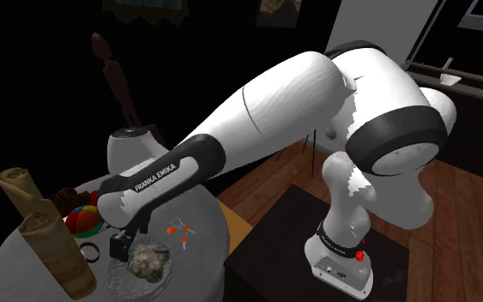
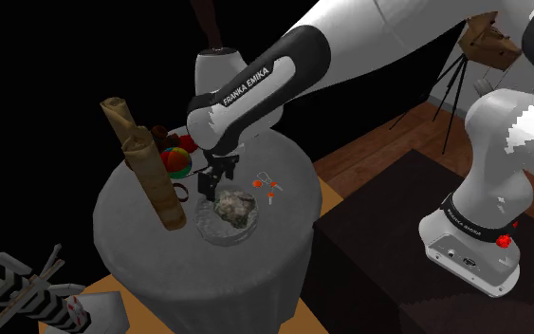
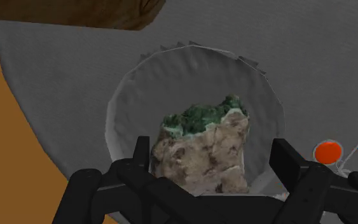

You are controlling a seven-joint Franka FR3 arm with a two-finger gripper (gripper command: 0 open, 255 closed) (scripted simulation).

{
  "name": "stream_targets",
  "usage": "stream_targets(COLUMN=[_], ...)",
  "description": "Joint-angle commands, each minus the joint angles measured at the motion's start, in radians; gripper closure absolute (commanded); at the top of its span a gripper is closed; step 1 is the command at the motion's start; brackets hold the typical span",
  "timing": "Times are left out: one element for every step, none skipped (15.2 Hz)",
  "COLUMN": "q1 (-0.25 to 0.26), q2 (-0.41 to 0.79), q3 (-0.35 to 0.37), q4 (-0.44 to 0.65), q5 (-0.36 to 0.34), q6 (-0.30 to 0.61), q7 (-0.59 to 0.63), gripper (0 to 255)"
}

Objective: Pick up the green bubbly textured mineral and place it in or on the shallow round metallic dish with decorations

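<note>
my gripper [image 3: 212, 147] is open, its fingers spread to either side of the mineral [image 3: 203, 159] with a gap on at least one side, so i grip nothing. the mineral, bubbly green on top and pale brown below, sits in the dish [image 3: 142, 89] on the round grey table [image 3: 323, 51], and a small orange-capped thing [image 3: 328, 153] lies just beside the dish. the only writing i can read is "franka emika", in white letters along my dark forearm [image 1: 149, 176].

Round grey-draped table [image 1: 207, 216], brown wood plank floor [image 1: 265, 182], dim light
</note>
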Motion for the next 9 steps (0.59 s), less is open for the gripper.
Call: stream_targets(q1=[-0.176,-0.178,-0.18,-0.182,-0.184,-0.185,-0.187,-0.189,-0.19], q2=[0.085,0.094,0.104,0.113,0.123,0.132,0.142,0.151,0.157], q3=[0.091,0.097,0.104,0.11,0.116,0.123,0.129,0.135,0.139], q4=[0.126,0.127,0.129,0.13,0.132,0.135,0.137,0.14,0.141], q5=[0.194,0.202,0.211,0.219,0.228,0.236,0.245,0.253,0.258], q6=[-0.169,-0.162,-0.156,-0.149,-0.143,-0.137,-0.131,-0.125,-0.121], q7=[0.004,-0.001,-0.005,-0.009,-0.013,-0.017,-0.021,-0.025,-0.027], gripper=[0,0,0,0,0,0,0,0,0])
